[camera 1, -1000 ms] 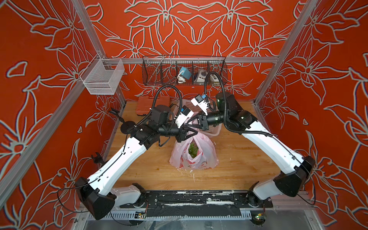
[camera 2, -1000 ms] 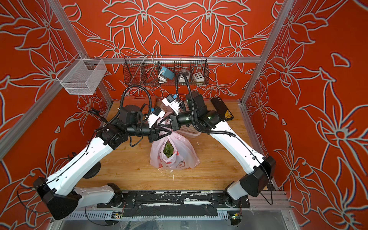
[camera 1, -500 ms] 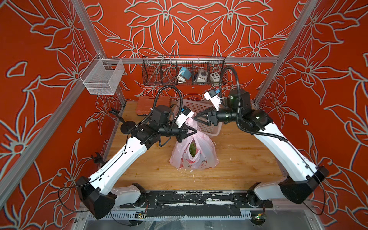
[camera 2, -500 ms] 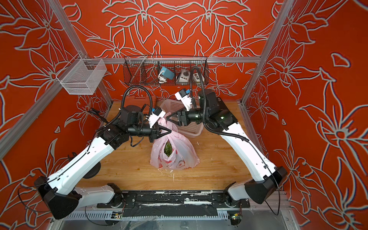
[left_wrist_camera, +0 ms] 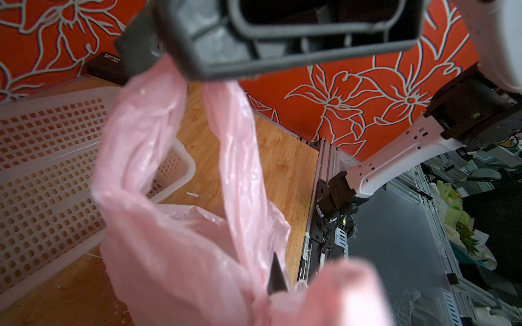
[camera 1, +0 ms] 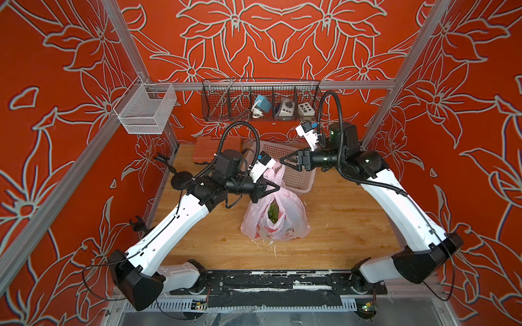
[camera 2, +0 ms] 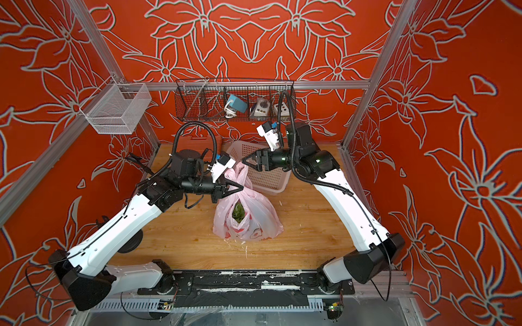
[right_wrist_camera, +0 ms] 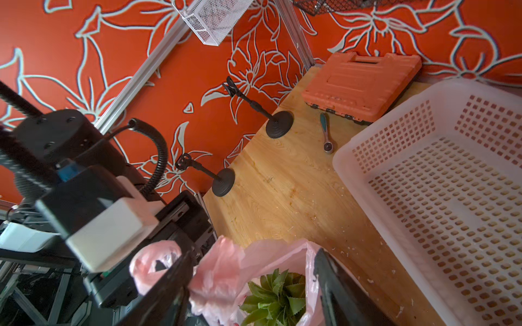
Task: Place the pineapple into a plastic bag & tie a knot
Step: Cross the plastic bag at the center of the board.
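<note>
Top views: a pink plastic bag [camera 1: 275, 217] holding a pineapple [camera 2: 238, 212] stands mid-table.
In both top views the left gripper [camera 1: 275, 187] is clamped on the bag's handles, while the right gripper [camera 1: 284, 162], jaws spread and empty, hovers above the white perforated basket [camera 2: 271, 176]. Left wrist view: pink handles [left_wrist_camera: 237, 146] rise above the closed jaws. Right wrist view: pineapple leaves [right_wrist_camera: 276, 293] show between parted fingers [right_wrist_camera: 330, 279].

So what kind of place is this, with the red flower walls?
Probably a robot test booth, not a real kitchen or shop. Two robot arms are bolted to a rail beside a wooden table, metal frame bars hold up the red flowery walls, and a plastic bag sits ready for practice.
</note>
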Controlling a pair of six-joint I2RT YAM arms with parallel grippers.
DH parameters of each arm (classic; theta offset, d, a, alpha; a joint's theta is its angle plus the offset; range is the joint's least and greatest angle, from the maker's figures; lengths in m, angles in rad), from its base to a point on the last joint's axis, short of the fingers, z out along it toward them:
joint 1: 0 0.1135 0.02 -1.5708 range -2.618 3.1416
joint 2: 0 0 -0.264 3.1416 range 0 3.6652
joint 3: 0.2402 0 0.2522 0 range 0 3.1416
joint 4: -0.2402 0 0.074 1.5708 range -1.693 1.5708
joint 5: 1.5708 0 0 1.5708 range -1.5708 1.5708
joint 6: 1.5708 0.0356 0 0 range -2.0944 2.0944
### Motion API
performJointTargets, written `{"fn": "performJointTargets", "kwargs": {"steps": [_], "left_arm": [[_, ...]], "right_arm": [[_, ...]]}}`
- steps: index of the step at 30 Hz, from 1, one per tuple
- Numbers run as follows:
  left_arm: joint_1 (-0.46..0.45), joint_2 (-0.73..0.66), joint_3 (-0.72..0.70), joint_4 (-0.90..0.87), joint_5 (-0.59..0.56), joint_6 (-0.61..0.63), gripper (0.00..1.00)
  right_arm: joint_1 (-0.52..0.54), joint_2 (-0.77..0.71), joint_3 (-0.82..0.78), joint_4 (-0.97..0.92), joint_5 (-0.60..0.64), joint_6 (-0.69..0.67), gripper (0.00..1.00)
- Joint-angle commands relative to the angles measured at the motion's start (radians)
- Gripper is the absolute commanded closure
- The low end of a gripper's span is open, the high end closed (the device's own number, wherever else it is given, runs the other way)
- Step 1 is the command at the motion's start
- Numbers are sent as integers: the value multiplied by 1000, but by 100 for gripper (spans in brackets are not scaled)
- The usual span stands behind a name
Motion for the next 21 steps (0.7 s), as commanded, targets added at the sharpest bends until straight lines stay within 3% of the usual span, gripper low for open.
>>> {"fn": "performJointTargets", "kwargs": {"steps": [1, 9, 13, 15, 21], "left_arm": [[-3, 0, 31, -11, 24, 25, 100], [-3, 0, 35, -22, 18, 30, 100], [-3, 2, 36, -21, 19, 28, 100], [-3, 3, 36, -22, 17, 28, 100], [-3, 26, 38, -53, -50, 49, 100]], "right_arm": [[10, 2, -6, 39, -46, 25, 32], [17, -5, -44, 117, -132, 68, 51], [21, -8, -48, 104, -124, 61, 76], [20, -16, -48, 93, -102, 58, 99], [21, -97, -55, 97, -76, 64, 100]]}}
